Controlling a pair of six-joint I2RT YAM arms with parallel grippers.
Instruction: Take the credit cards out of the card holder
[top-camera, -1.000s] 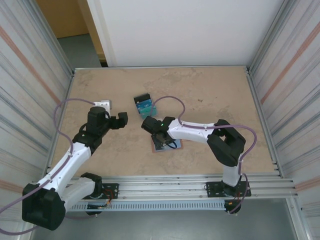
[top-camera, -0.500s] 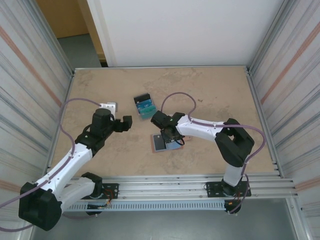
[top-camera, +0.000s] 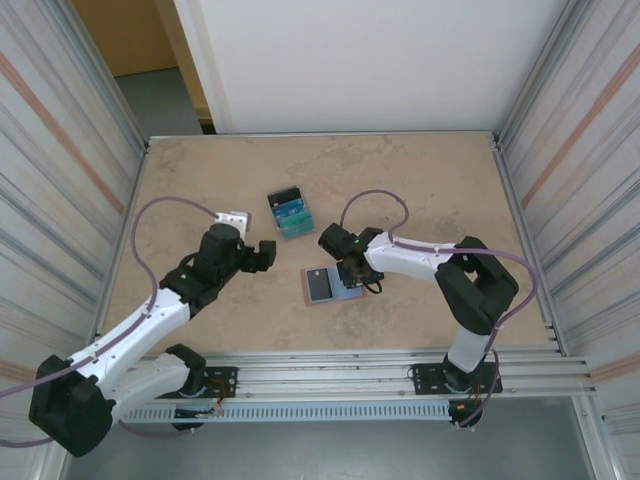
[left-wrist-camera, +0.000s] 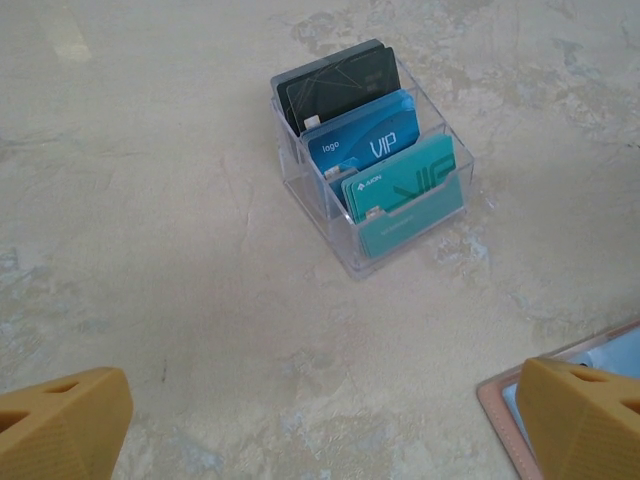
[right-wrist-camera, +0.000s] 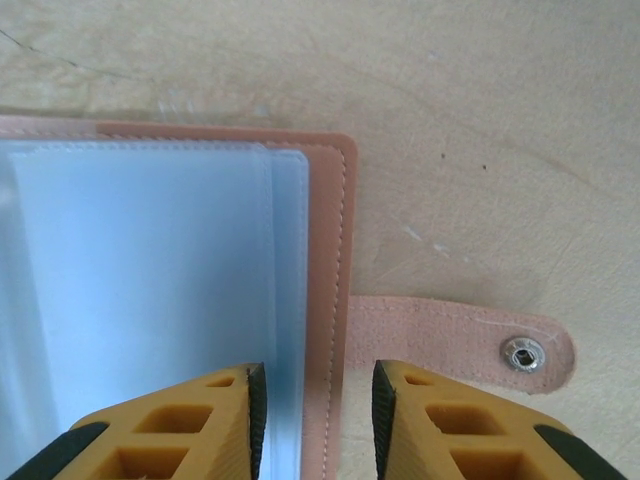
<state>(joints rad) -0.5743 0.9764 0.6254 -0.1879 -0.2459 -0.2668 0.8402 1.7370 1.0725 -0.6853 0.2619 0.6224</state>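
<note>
Beige marbled desk (top-camera: 450, 190) fills a booth with a ribbed metal wall (top-camera: 60, 180) on the left, a white panel behind and a second ribbed wall (top-camera: 585, 170) on the right.

Seen from the top, the left pincer (top-camera: 268, 256) hangs over bare desk left of centre. Its jaws are spread wide, and in its wrist view the two orange fingertips (left-wrist-camera: 60, 425) sit at opposite lower corners with nothing between them. Ahead of this pincer and a little to its right stands a clear stand (left-wrist-camera: 410, 245) on bare desk. In it the credit cards (left-wrist-camera: 365, 145) are slotted upright in rows: black at the back, a blue one, then teal-green at the front. Open desk lies all round the stand, and more between it and the left pincer.

Just left of and beyond that pincer's right fingertip, a pink corner of the card holder (right-wrist-camera: 325, 260) comes into its wrist view. The holder lies open and flat near the desk's middle, its clear sleeves facing up. From the top its left half looks dark, and its right half is pale blue.

The right pincer (right-wrist-camera: 317, 385) is directly over the holder's right border. Its jaws are drawn close with a slim gap, and the stitched pink edge runs up between them. One finger (right-wrist-camera: 170, 425) is over the sleeve and the other is over the pink tab (right-wrist-camera: 450, 340). I cannot tell whether they nip the edge. The tab sticks out to the right and ends in a metal snap (right-wrist-camera: 523, 353). Beyond it is bare desk as far as the right wall.
</note>
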